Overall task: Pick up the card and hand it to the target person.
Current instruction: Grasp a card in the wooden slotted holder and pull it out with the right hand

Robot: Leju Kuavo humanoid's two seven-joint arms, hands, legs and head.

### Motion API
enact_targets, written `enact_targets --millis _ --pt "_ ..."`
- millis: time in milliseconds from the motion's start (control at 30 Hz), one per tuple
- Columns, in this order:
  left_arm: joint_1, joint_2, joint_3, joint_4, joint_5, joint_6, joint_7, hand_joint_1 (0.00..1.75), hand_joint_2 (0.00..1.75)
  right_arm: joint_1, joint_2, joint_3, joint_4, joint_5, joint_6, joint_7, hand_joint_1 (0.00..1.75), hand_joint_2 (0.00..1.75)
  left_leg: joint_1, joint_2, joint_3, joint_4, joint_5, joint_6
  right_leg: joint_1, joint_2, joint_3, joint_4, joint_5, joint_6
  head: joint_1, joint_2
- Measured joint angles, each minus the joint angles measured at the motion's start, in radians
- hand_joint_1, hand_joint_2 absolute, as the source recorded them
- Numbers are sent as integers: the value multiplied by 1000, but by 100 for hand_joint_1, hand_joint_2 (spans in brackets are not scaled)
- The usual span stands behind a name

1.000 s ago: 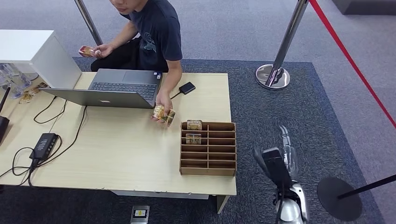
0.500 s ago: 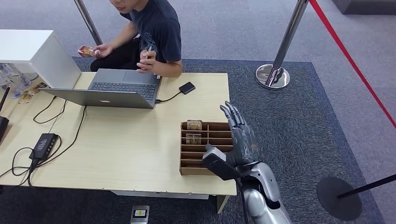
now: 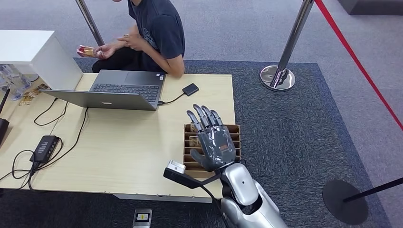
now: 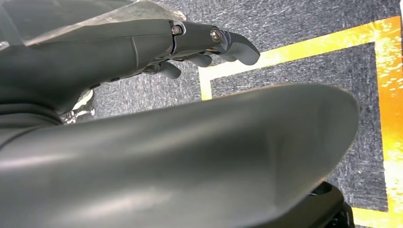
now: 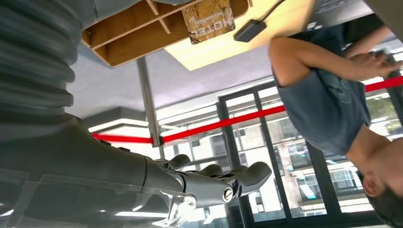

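A wooden slotted rack (image 3: 189, 167) stands at the table's near right corner. Patterned cards sit in its far slots; one card (image 3: 191, 128) peeks out beside my fingers, and the right wrist view shows a card (image 5: 209, 19) in the rack (image 5: 128, 35). My right hand (image 3: 216, 142) hovers over the rack, fingers spread, holding nothing; it appears again in its own wrist view (image 5: 214, 183). My left hand (image 4: 209, 42) hangs over the carpet, fingers loosely apart and empty. The person (image 3: 157, 33) sits behind the table, holding a small pack of cards (image 3: 85, 51).
An open laptop (image 3: 119, 88) lies at the table's far side with a small black device (image 3: 190, 89) cabled to it. A power adapter (image 3: 45, 146) and cables lie at the left. A white box (image 3: 38, 54), a chrome post (image 3: 278, 76) and a black base (image 3: 344, 202) stand around.
My right arm has risen from beside the table and swung left over the rack. The person has pulled the hand with cards back from the table to the lap.
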Motion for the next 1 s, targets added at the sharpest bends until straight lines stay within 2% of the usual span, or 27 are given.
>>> enact_targets --millis 67,100,133,267,400,500,667,900,1000 --pt "0 -1 1 0 -1 0 1 0 0 -16 17 9 30 34 22 47 95 175 0 0 0 0 0 0 0 0 0 0 0 0 0 0" --pt "0 -2 2 0 -1 1 3 0 0 -22 28 10 46 46 32 71 117 175 0 0 0 0 0 0 0 0 0 0 0 0 0 0" --pt "0 -3 2 0 0 1 5 0 0 -27 39 11 63 55 41 96 124 175 0 0 0 0 0 0 0 0 0 0 0 0 0 0" --pt "0 -9 6 0 3 7 18 0 0 -36 79 7 124 79 65 192 125 175 0 0 0 0 0 0 0 0 0 0 0 0 0 0" --pt "1 -13 10 0 2 13 28 0 0 -37 103 -6 169 90 66 233 54 175 0 0 0 0 0 0 0 0 0 0 0 0 0 0" --pt "1 -15 10 0 0 15 29 0 0 -38 111 -16 189 91 63 237 43 175 0 0 0 0 0 0 0 0 -1 0 0 0 0 0" --pt "1 -15 10 0 -2 15 28 0 0 -37 115 -29 204 91 55 238 43 175 0 0 0 0 0 0 0 0 -1 0 0 0 0 0" --pt "1 -15 11 0 -1 17 28 0 0 -36 118 -38 218 91 54 237 79 175 0 0 0 0 0 0 0 0 -1 0 0 0 0 0" --pt "1 -15 11 0 -2 18 28 0 0 -37 121 -44 231 92 55 235 78 175 0 0 -1 0 0 0 0 0 -1 0 0 0 0 0"
